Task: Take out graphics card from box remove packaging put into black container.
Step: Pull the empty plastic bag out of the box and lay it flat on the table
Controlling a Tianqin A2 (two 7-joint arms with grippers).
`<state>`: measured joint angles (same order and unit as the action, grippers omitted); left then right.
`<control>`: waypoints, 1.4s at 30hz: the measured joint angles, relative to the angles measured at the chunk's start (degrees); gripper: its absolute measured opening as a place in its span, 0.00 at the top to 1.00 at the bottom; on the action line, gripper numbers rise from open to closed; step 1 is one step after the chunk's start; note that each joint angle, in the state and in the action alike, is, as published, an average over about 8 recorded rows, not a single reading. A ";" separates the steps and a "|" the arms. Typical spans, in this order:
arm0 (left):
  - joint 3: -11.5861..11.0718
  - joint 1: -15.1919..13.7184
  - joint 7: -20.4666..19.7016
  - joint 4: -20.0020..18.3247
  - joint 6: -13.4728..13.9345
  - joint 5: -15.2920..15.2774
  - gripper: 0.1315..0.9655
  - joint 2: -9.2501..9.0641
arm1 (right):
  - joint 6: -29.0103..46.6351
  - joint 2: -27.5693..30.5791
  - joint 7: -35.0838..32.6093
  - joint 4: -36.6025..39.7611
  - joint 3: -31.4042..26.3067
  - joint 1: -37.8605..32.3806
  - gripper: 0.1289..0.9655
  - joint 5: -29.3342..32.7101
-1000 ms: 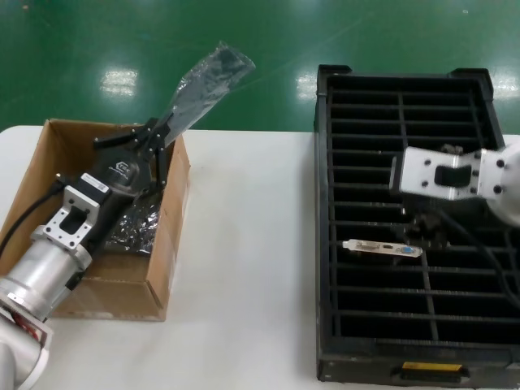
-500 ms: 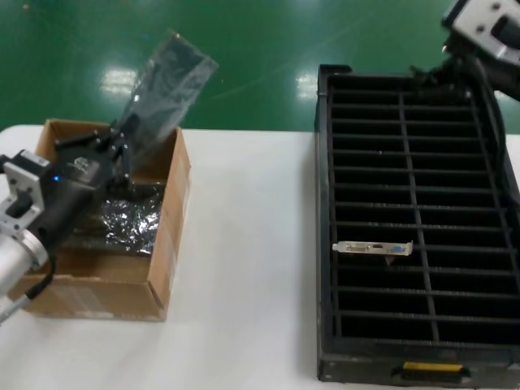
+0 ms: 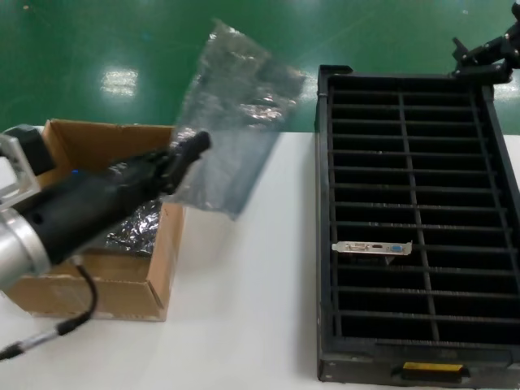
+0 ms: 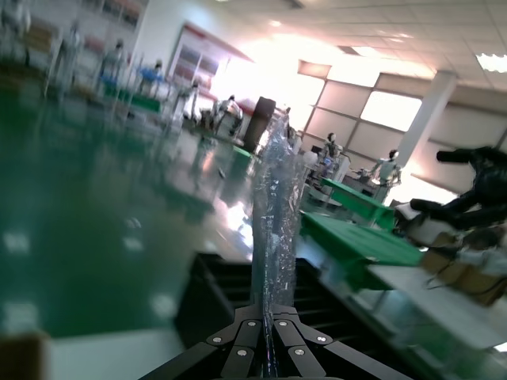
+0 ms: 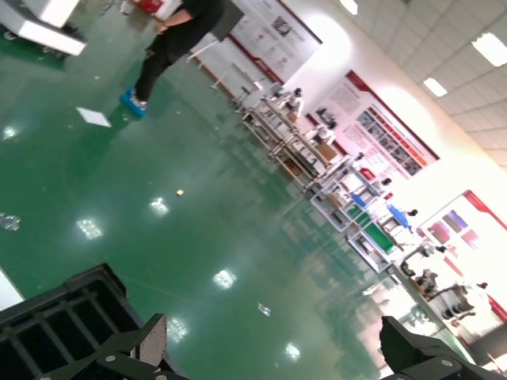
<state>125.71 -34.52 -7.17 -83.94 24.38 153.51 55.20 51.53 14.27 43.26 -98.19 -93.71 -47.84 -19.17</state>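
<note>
Now | left gripper [image 4: 268, 352] clamped on packaging [image 3: 236, 114] | right gripper [image 5: 273, 348] wide apart

Left pincer [image 3: 193, 146] clamped shut, arm raised; right pincer [image 3: 484, 55] spread wide.

The left arm is a silver metal cylinder running into a matte black housing, with a small blue light near its rear and a black cable looping beneath. Its left claw [image 3: 193, 145] is black — the linkage behind the tips shows small silver screws [image 4: 248, 324]. The right claw [image 3: 485, 55] is black too — angular, jointed fingers.
</note>
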 joint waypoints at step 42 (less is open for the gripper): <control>25.26 -17.29 -95.16 16.69 -5.31 -69.53 0.94 -17.55 | -2.22 -13.90 -13.74 -7.71 10.81 6.59 0.00 6.69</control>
<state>150.97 -51.81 -102.33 -67.25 19.06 83.97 37.65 49.31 0.36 29.52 -105.90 -82.90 -41.26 -12.47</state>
